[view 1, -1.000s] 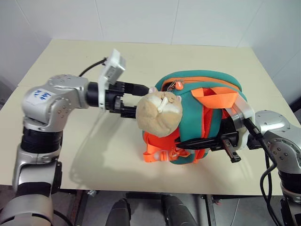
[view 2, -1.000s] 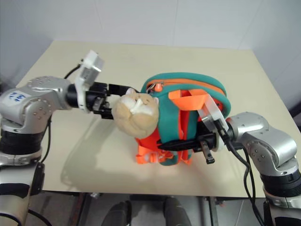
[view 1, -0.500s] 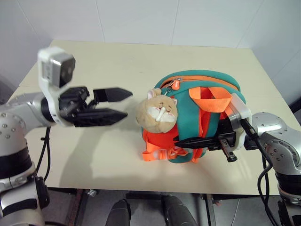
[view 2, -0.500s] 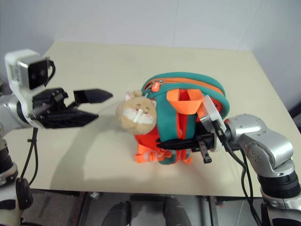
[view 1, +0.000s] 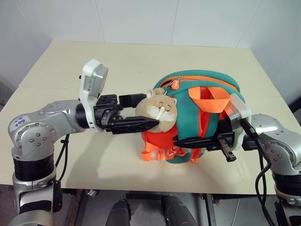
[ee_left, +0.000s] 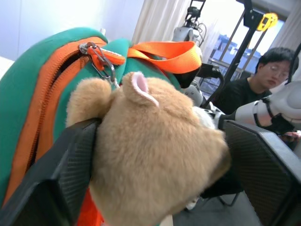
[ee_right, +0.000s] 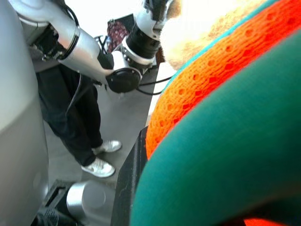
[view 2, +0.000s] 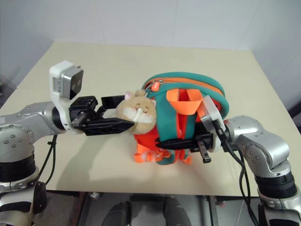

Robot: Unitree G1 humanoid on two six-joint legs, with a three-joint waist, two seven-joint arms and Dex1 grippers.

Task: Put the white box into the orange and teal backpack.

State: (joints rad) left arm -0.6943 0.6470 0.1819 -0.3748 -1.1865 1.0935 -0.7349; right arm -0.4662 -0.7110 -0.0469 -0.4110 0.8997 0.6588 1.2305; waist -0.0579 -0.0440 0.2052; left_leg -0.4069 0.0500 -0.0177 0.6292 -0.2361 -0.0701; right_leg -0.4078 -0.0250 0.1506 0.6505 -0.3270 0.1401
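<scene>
The orange and teal backpack [view 1: 200,120] is standing upright near the middle of the bench [view 1: 141,61], slightly toward three o'clock, with its tan plush head [view 1: 157,107] hanging off the nine o'clock side. The left hand [view 1: 141,113] is reaching in level from nine o'clock, and its two black fingers [ee_left: 70,165] are straddling the plush head, spread to either side of it with the pads touching or nearly touching the fur (a firm pinch is not yet evident). The right hand [view 1: 188,141] is lying clenched against the backpack's five o'clock flank, pinching an orange strap or the fabric there; exactly which cannot be told. The zipper pull [view 1: 175,85] is sitting at the pack's eleven o'clock edge, just beyond the left hand, the nearer of the two. The white box is probably already inside.
</scene>
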